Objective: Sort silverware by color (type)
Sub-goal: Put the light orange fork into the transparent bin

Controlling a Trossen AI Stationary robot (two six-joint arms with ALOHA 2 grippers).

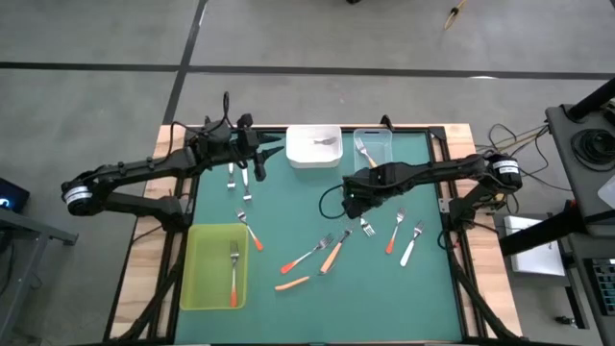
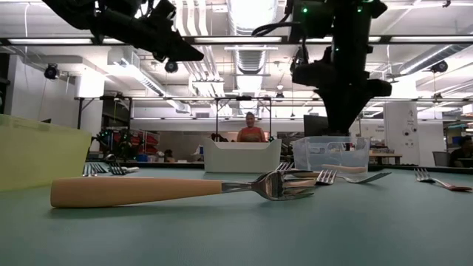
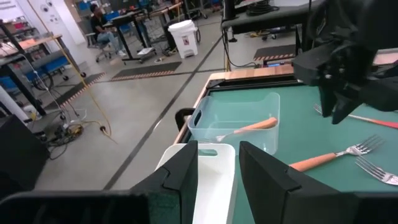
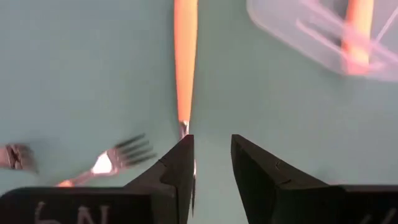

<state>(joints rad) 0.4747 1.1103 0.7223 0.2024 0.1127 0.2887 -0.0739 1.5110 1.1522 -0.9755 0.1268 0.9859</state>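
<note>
My right gripper [image 1: 351, 199] hangs open, pointing steeply down, over a light orange fork [image 4: 185, 68] that lies flat on the green mat; its fingers [image 4: 180, 165] stand above the fork's metal neck. The same fork [image 3: 317, 160] shows on the mat under that gripper in the left wrist view. My left gripper [image 1: 259, 161] hovers open and empty beside the white tray [image 3: 214, 171]. The clear tray [image 1: 373, 146] holds a light orange fork [image 3: 252, 127]. The yellow-green tray [image 1: 207, 288] holds a red-orange fork [image 1: 233, 274].
Loose forks lie scattered on the mat: two white-handled ones [image 1: 240, 179] at the left, a red-orange one [image 1: 252, 234], a cluster at the near middle [image 1: 322, 255], and others toward the right [image 1: 402, 238]. The white tray [image 1: 314, 147] holds a fork. People show in the room behind.
</note>
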